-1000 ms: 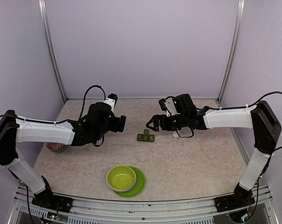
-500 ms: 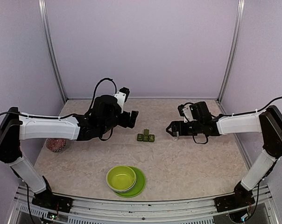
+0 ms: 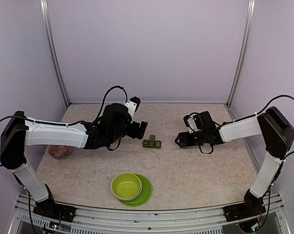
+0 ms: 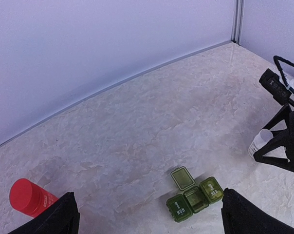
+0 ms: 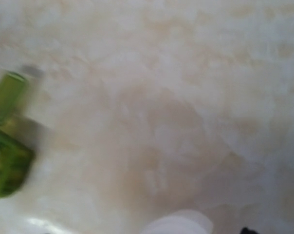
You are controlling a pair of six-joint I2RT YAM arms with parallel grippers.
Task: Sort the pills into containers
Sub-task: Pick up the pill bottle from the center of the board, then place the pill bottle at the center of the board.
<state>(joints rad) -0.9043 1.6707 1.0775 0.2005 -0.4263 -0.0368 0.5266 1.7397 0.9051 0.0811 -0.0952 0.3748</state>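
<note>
- Sitting near the middle of the marbled table point(image 3: 205, 170), the containers point(image 3: 152, 143) form a dark green strip of three joined compartments. The middle lid is tipped up and back, and the outer two lie shut with white print on top.
- Just beside the strip on its left, the left gripper point(image 3: 141, 130) hovers above the table, its fingers point(image 4: 54, 219) spread wide with nothing between them.
- Near the strip's right, the right gripper point(image 3: 182, 140) is low over the table, with a small white vial point(image 4: 260, 141) right at its fingertips. The jaws stand apart and do not press the vial.
- Toward the near edge, a lime-green bowl point(image 3: 126, 185) sits on a matching plate point(image 3: 146, 191).
- Near the left gripper stands an orange-red bottle point(image 4: 27, 197).
</note>
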